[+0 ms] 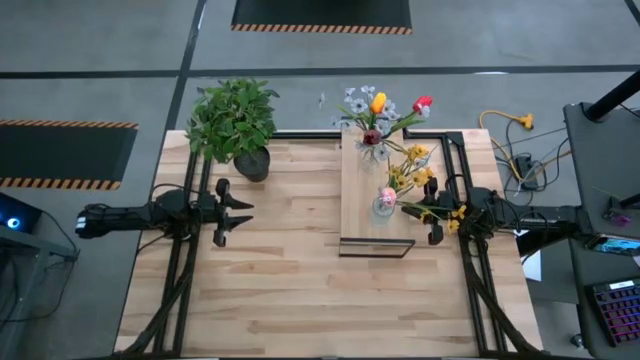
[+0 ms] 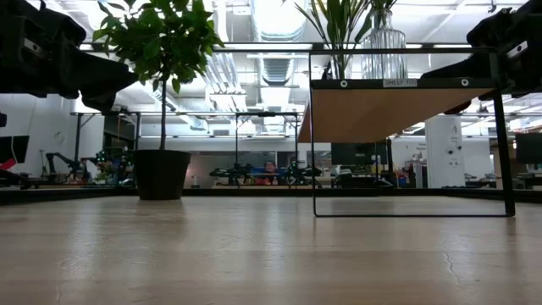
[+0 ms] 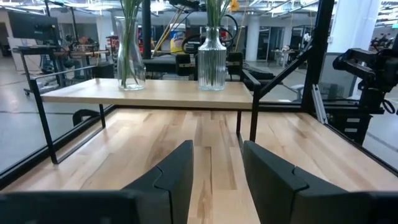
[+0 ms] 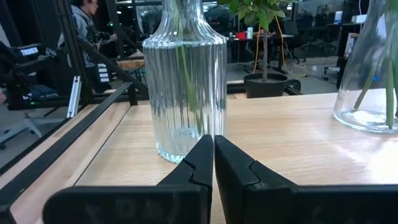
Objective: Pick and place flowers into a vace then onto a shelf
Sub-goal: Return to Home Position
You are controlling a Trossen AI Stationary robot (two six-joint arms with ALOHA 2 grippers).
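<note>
The pale-wood shelf [image 1: 365, 190] on its black frame carries two glass vases. The far, flask-shaped vase [image 1: 372, 140] holds red and yellow tulips and pale sprigs. The ribbed vase [image 1: 385, 205] holds a pink bloom and small yellow blooms that lean out toward the table's right. My right gripper [image 1: 432, 222] is shut and empty at the shelf's right edge, its fingertips [image 4: 213, 144] close in front of the ribbed vase [image 4: 186, 81]; the high view shows a gap between them. My left gripper [image 1: 238, 212] is open over the table's left half, pointing at the shelf [image 3: 155, 93].
A bushy potted plant [image 1: 238, 125] stands at the far left of the table, beyond my left gripper. Black frame rails run along the table's left and right sides. Bare tabletop [image 1: 320, 300] lies on the near side of the shelf and between the arms.
</note>
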